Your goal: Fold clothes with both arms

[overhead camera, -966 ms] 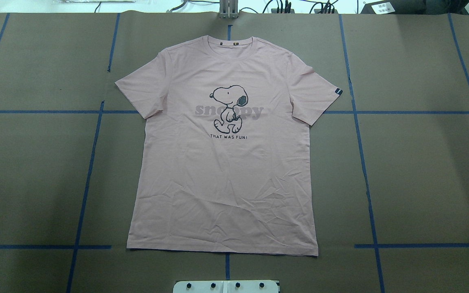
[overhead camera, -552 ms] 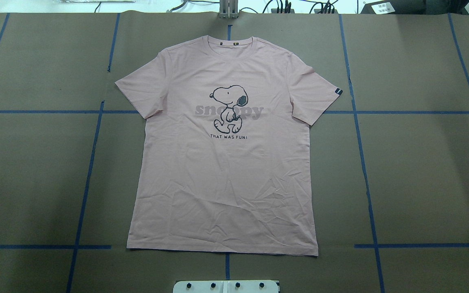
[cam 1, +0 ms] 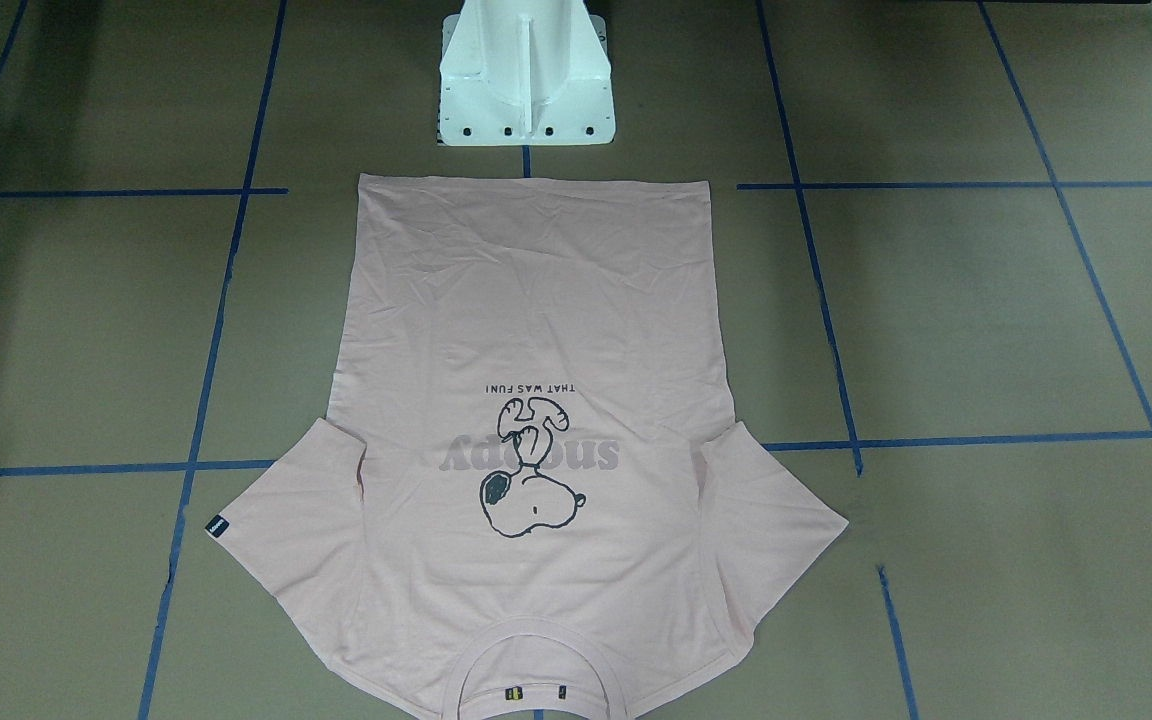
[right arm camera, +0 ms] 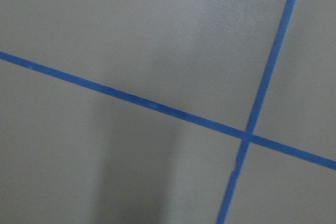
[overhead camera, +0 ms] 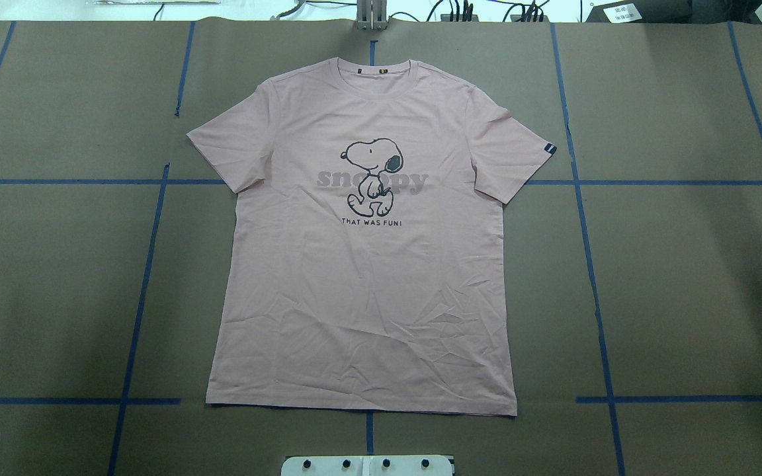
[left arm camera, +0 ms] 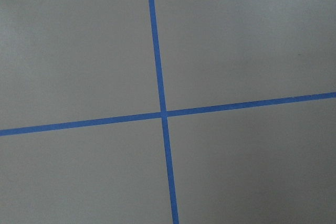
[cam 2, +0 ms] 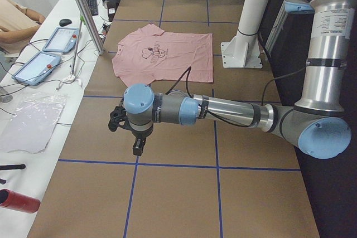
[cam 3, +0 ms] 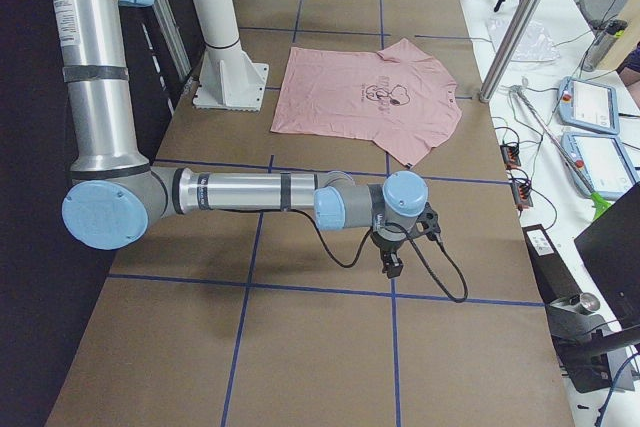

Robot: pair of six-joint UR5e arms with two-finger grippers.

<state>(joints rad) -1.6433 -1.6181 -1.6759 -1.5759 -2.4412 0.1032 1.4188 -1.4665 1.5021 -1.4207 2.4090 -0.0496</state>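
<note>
Left end effector apart from T-shirt

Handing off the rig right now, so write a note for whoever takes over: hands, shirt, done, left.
Left hand: above bare table beyond the shirt's side, no cloth in it; open or shut cannot be told.
Right hand: likewise at the opposite side.
Pink Snoopy T-shirt: spread flat, print up, sleeves out, collar away from the robot, hem by the white pedestal.
Done: nothing folded.
Left: every fold.
</note>
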